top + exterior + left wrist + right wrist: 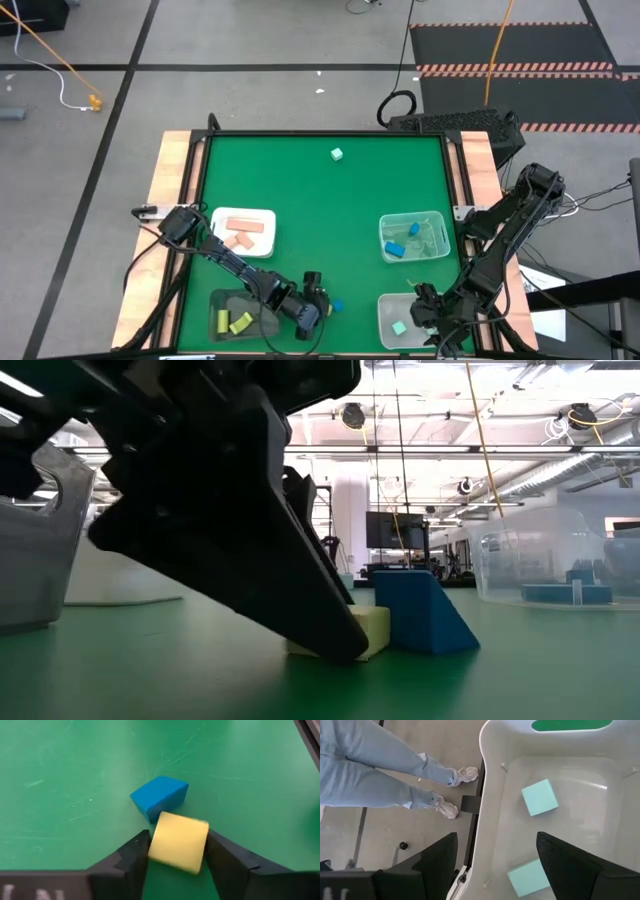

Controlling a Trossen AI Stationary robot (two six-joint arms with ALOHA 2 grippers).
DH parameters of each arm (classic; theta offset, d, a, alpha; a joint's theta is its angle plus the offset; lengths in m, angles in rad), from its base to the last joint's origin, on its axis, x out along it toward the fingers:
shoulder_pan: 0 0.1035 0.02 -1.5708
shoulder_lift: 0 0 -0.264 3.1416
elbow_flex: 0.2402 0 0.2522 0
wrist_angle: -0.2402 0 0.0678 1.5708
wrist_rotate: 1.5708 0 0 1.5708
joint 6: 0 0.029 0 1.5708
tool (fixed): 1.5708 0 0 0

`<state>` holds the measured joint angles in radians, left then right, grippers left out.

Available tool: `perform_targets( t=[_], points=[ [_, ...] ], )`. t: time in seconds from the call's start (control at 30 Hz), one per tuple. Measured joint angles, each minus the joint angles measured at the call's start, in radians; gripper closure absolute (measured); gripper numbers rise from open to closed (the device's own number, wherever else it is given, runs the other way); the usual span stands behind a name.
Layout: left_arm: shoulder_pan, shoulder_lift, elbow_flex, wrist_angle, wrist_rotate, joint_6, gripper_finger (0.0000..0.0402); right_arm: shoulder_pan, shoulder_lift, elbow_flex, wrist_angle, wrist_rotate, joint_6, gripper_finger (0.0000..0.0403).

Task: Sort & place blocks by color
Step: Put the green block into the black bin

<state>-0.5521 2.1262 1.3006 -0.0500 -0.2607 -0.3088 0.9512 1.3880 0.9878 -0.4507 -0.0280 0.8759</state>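
Note:
My left gripper (pixel 178 854) (pixel 312 303) is at the table's near edge, shut on a yellow block (pixel 178 841) (pixel 373 632). A blue block (pixel 160 795) (pixel 420 610) (pixel 337 305) lies on the green mat just beyond it, touching the yellow one. My right gripper (pixel 492 865) (pixel 428 308) is open above the near-right clear bin (pixel 487 780), touching nothing. Two mint blocks (pixel 540 796) lie on that bin's floor. One more mint block (pixel 337 154) sits alone near the far edge. My left gripper pinches the yellow block between its two fingers (pixel 135 855), one on each of two opposite side faces (pixel 155 842). The fingers slant down from the table's left. The block's underside (pixel 368 652) sits on the mat, and its far face touches the blue block.
A white tray (pixel 262 216) with salmon blocks stands on the left. A dark tray (pixel 216 300) with yellow blocks is at the near left. A clear bin (pixel 432 222) with blue blocks is on the right. A person's legs (pixel 395 775) stand beside the table.

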Motion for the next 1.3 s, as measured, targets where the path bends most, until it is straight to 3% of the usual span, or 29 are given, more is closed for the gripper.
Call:
perform_targets(
  t=[0.1,0.5,0.9,1.3],
  points=[
    [0.0,0.0,0.0,0.002,-0.002,-0.01,0.0263,0.0,0.0,0.0,0.0,0.0,0.001,0.014],
    [0.003,-0.041,-0.003,0.015,-0.017,-0.067,0.0265,0.0,0.0,0.0,0.002,-0.001,0.001,0.014],
    [0.004,-0.25,-0.002,-0.088,-0.102,-0.071,0.0265,-0.013,-0.027,0.0,-0.017,-0.002,0.072,0.014],
    [-0.03,-0.504,-0.003,-0.233,-0.137,-0.122,0.0265,-0.132,-0.117,0.0,-0.183,0.007,0.005,0.014]
  ],
)
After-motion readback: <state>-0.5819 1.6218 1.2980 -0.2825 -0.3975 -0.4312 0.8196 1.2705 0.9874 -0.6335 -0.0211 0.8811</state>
